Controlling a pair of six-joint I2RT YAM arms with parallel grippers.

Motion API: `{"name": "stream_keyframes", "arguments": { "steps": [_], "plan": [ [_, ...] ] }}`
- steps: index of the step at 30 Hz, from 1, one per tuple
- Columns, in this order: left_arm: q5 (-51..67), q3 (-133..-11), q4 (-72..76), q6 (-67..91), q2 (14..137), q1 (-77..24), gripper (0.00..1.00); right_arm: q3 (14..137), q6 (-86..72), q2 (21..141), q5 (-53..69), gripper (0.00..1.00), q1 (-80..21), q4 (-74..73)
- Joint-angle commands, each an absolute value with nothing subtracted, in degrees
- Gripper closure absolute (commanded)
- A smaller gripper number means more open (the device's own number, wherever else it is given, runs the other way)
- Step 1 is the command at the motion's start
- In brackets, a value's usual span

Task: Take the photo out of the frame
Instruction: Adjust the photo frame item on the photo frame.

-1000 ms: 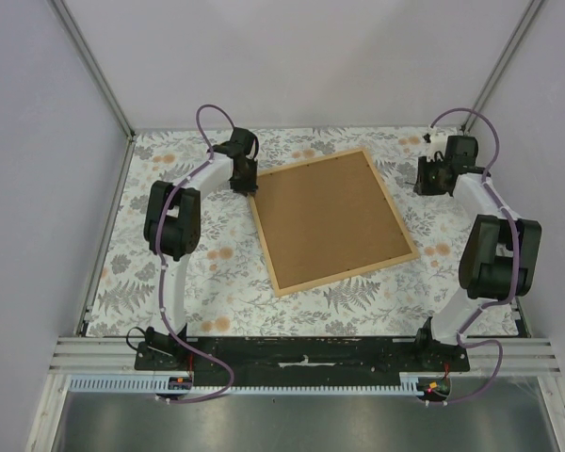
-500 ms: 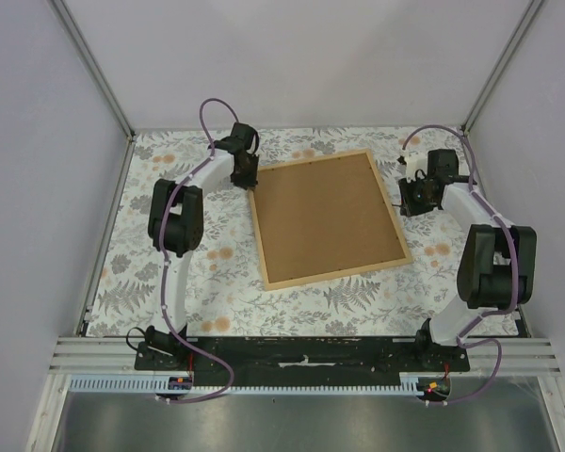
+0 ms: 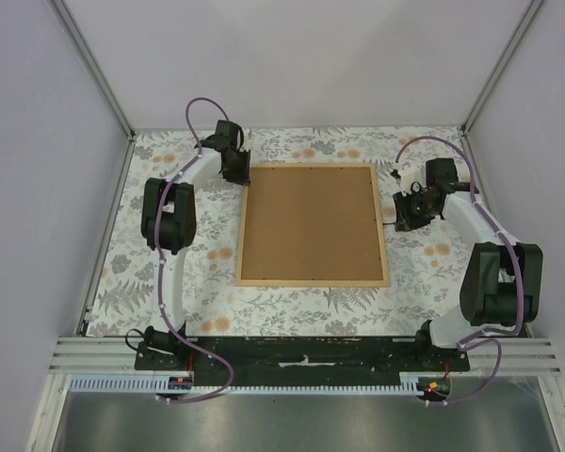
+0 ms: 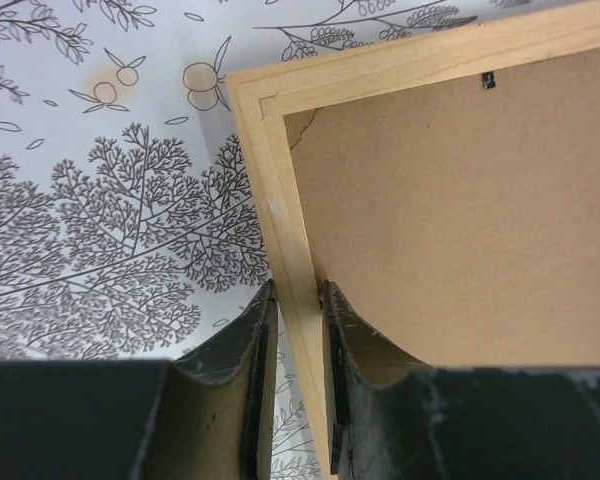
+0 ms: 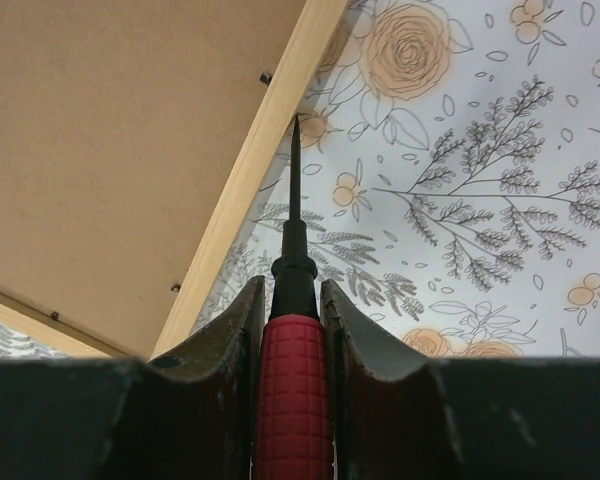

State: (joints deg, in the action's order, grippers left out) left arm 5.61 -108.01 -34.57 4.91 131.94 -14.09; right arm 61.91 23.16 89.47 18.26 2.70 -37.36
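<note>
The frame [image 3: 311, 224] lies back side up in the middle of the table, its brown board facing me and its edges square to the table. My left gripper [image 3: 235, 172] is at its far left corner, shut on the frame's left wooden strip [image 4: 280, 220], which runs between the jaws [image 4: 298, 290]. My right gripper [image 3: 402, 212] hovers beside the frame's right edge, shut [image 5: 293, 285] on a red-handled screwdriver [image 5: 293, 380]. The screwdriver's black tip points left toward the right strip [image 5: 280, 100]. The photo is hidden under the board.
A floral tablecloth [image 3: 169, 273] covers the table. Small black tabs [image 5: 266, 77] sit along the board's edge. Grey walls and metal posts [image 3: 94, 66] close in the left, right and back. The arm bases stand on the near rail [image 3: 301, 353].
The frame has swung clockwise from tilted to square, turned by my left gripper at its corner. My right gripper has come down and inward to the frame's right edge with the screwdriver.
</note>
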Motion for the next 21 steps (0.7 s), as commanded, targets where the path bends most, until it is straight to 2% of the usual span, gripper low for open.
{"name": "stream_keyframes", "arguments": {
  "steps": [1, 5, 13, 18, 21],
  "plan": [
    [20.3, -104.86, -26.81, 11.06, 127.27, -12.22, 0.84, 61.61, 22.94, 84.47, 24.35, 1.0, 1.23, -39.38],
    [16.27, -104.33, -26.72, 12.04, 127.18, -12.04, 0.7, 61.96, 21.89, 82.44, 24.43, 1.0, 1.14, -39.11],
    [11.96, -105.21, -27.86, 10.99, 129.02, -12.83, 0.51, 61.26, 20.22, 79.9, 24.7, 1.0, 0.97, -37.88],
    [5.64, -106.08, -28.74, 9.67, 129.37, -14.15, 0.51, 60.73, 19.07, 78.23, 24.79, 1.0, 0.27, -37.0],
    [2.29, -106.87, -29.35, 9.05, 129.9, -14.76, 0.55, 60.38, 18.72, 77.43, 24.79, 1.0, 0.26, -36.74]
  ]
}}
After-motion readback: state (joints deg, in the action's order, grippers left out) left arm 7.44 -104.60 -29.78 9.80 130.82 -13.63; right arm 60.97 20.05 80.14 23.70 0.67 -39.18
